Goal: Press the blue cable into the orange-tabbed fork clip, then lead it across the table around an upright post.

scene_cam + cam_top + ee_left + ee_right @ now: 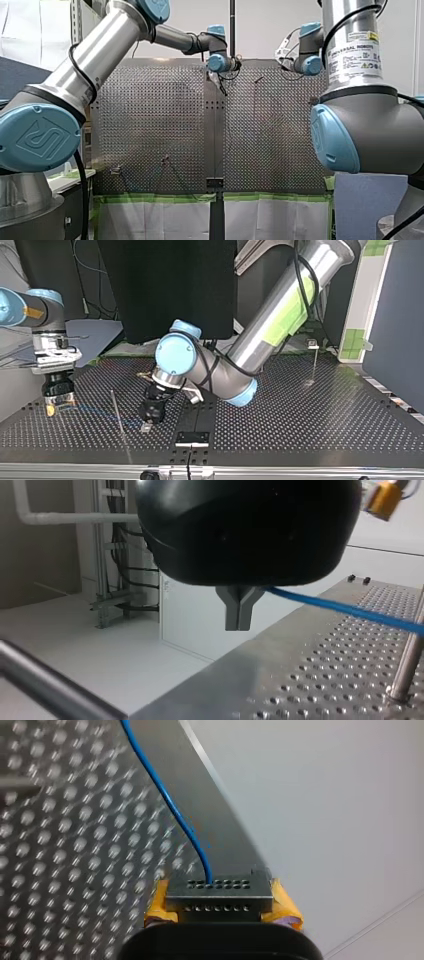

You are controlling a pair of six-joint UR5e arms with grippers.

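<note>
Cable (170,805) end: hidden inside the right gripper (219,892); ahead of it the cable runs off the edge.
Cable at left gripper (238,622): vanishes behind the fingers, contact unseen.
Post (407,665): beside the left gripper, top cut off.
Bar (45,680): under the left gripper, blurred, both ends cut off.

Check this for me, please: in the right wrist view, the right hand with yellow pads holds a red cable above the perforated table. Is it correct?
Not fully. The cable is blue, not red; the right wrist view shows this. The rest stands: my right hand with yellow pads holds it above the perforated table.
</note>
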